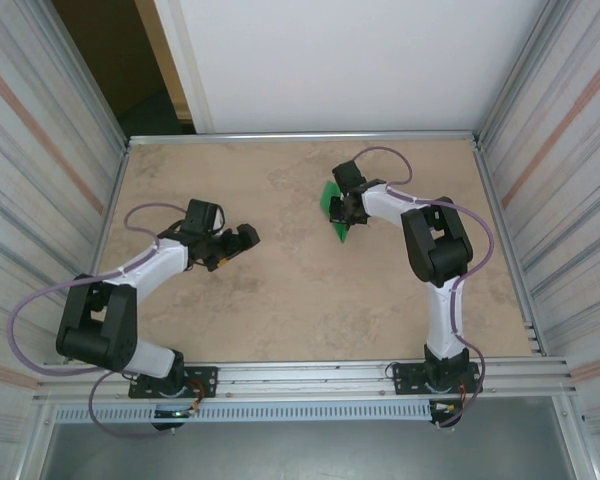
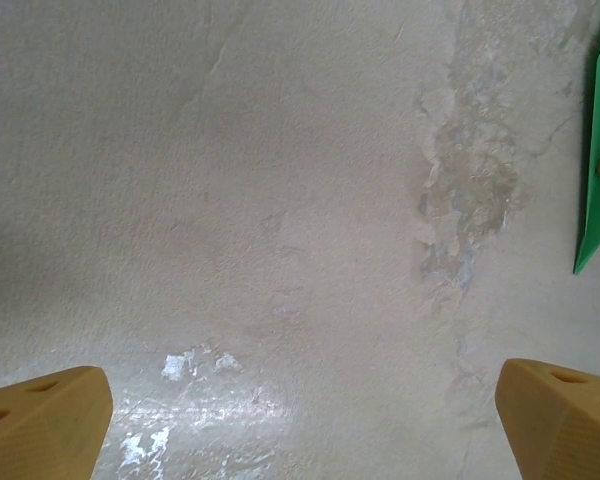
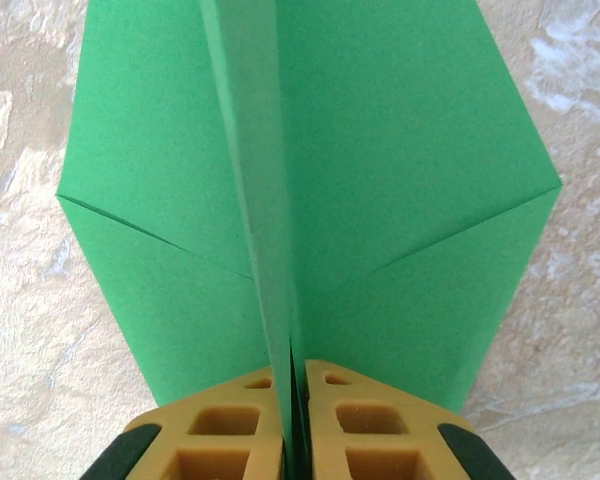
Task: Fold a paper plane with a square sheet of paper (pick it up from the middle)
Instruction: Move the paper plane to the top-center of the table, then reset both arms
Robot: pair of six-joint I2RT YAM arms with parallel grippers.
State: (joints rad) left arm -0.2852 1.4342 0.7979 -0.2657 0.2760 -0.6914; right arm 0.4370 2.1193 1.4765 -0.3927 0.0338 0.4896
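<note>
- Top external: my right gripper (image 1: 344,212) holds the paper plane (image 1: 332,205) near the middle of the table (image 1: 280,300).
- Left wrist: left gripper (image 2: 300,415) spread wide, empty.
- Right wrist: jaws pinch the centre ridge (image 3: 265,200); folding looks done, I judge; little remains.

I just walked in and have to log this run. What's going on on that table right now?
The right gripper is pinched shut on the raised centre ridge of the green paper plane. The plane's wings spread to either side, with diagonal creases showing. From above, this sits near the middle of the table. The left gripper is open over bare tabletop, apart from the paper and holding nothing. Whether the plane rests on the surface or is slightly lifted is hard to tell.
</note>
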